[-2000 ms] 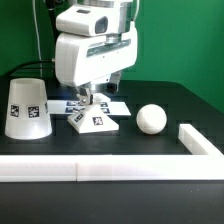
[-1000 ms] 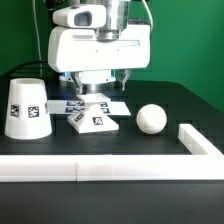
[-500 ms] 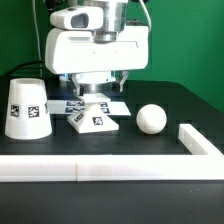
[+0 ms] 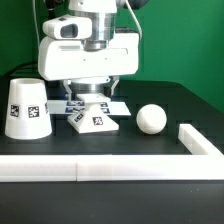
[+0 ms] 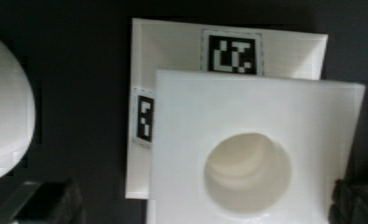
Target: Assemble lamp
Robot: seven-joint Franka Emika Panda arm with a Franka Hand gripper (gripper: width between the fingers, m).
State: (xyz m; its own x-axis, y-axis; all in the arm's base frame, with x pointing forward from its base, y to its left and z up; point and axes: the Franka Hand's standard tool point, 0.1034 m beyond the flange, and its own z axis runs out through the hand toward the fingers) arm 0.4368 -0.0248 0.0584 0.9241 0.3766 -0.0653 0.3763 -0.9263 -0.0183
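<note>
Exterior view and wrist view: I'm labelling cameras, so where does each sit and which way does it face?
Exterior view: off the arm, looking level across the table at shade, bulb and gripper; the arm shows.
Wrist view: on the wrist, looking down; dark fingertips show.
Both show the base.

The flared square base (image 4: 95,121) lies mid-bench, set corner-forward, with black tags on its side faces. In the wrist view the base (image 5: 207,105) shows a round socket sunk in its top. The cone shade (image 4: 27,108) stands upright (wide end down, tagged) near the bench edge at the exterior view's left. The bulb (image 4: 151,118) rests apart, nearer the opposite edge.
</note>
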